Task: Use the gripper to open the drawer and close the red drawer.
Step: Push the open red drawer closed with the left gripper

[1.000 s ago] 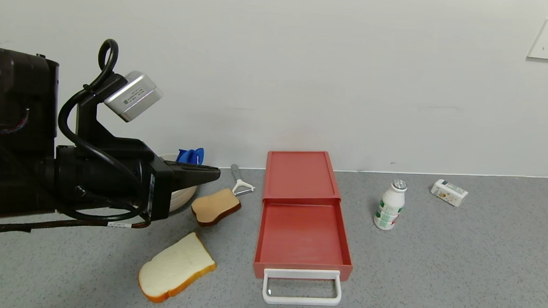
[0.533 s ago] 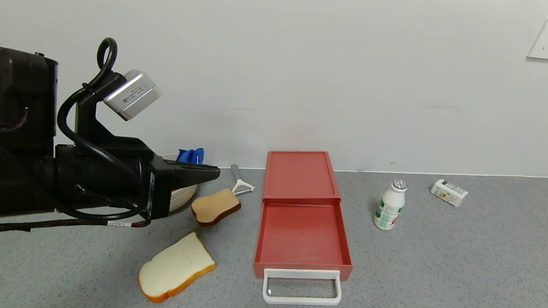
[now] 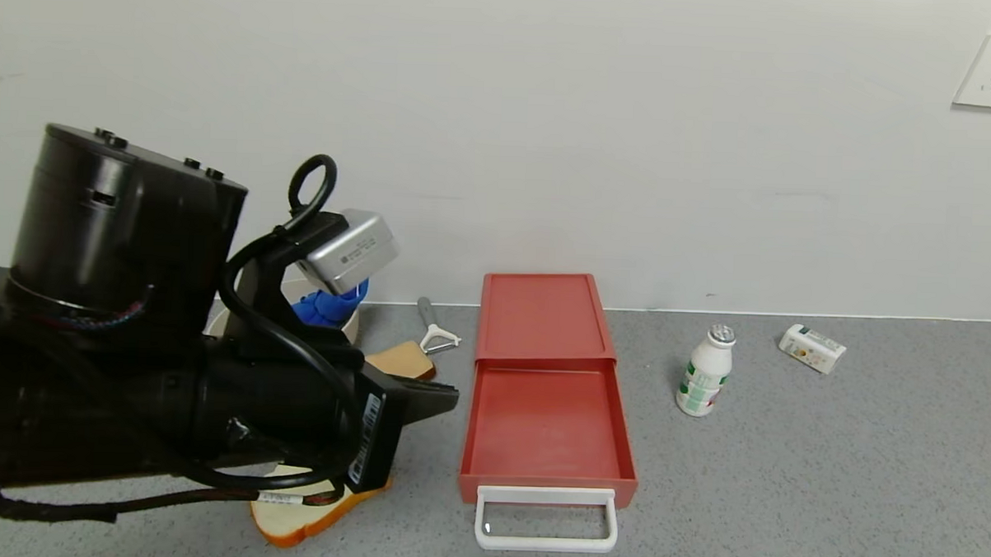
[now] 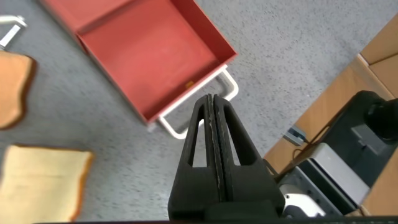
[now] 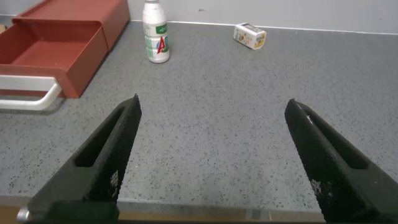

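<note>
Left of the drawer [image 3: 547, 396], tray pulled out on the worktop [image 3: 826, 480], left gripper [image 3: 446, 399] hovering, fingers pressed together, seemingly to nudge that tray home; right gripper [image 5: 211, 146] parked, fingers apart.

We record that the left pincer [image 3: 450, 396] has moved since the earlier pictures: it now sits lower and closer to the drawer [image 3: 548, 387], its tips just beside the open tray's left wall. Its arm now covers most of the white bread slice [image 3: 306, 523] and much of the toast slice [image 3: 402, 359], and the silver camera housing [image 3: 352, 251] overlaps the blue object [image 3: 325, 305] in the bowl [image 3: 222, 322].
</note>
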Motion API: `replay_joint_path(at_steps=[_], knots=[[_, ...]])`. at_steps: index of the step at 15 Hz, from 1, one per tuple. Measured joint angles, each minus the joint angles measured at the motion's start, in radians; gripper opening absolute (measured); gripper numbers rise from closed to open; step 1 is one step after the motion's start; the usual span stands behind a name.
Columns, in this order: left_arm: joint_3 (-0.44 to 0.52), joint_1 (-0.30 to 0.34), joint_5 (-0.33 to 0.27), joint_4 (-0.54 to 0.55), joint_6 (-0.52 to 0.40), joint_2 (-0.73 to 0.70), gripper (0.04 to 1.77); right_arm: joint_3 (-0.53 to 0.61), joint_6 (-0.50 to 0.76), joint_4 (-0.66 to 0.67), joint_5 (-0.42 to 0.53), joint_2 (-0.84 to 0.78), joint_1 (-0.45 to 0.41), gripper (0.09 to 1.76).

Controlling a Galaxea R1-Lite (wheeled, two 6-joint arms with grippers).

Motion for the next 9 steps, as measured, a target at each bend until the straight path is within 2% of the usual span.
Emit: replay_joint_path(at_steps=[2, 4, 7, 9], knots=[[-0.014, -0.077, 0.074, 0.023, -0.087, 0.029, 0.11, 0.000, 0.000, 0.000, 0.000, 0.000, 0.000, 1.70], [-0.057, -0.136, 0.133, 0.113, -0.175, 0.073, 0.11, 0.000, -0.001, 0.000, -0.001, 0.000, 0.000, 1.70], [-0.178, -0.194, 0.173, 0.303, -0.324, 0.173, 0.11, 0.000, -0.001, 0.000, -0.001, 0.000, 0.000, 1.70], [-0.248, -0.210, 0.180, 0.380, -0.392, 0.248, 0.11, 0.000, -0.001, 0.000, 0.000, 0.000, 0.000, 1.70]])
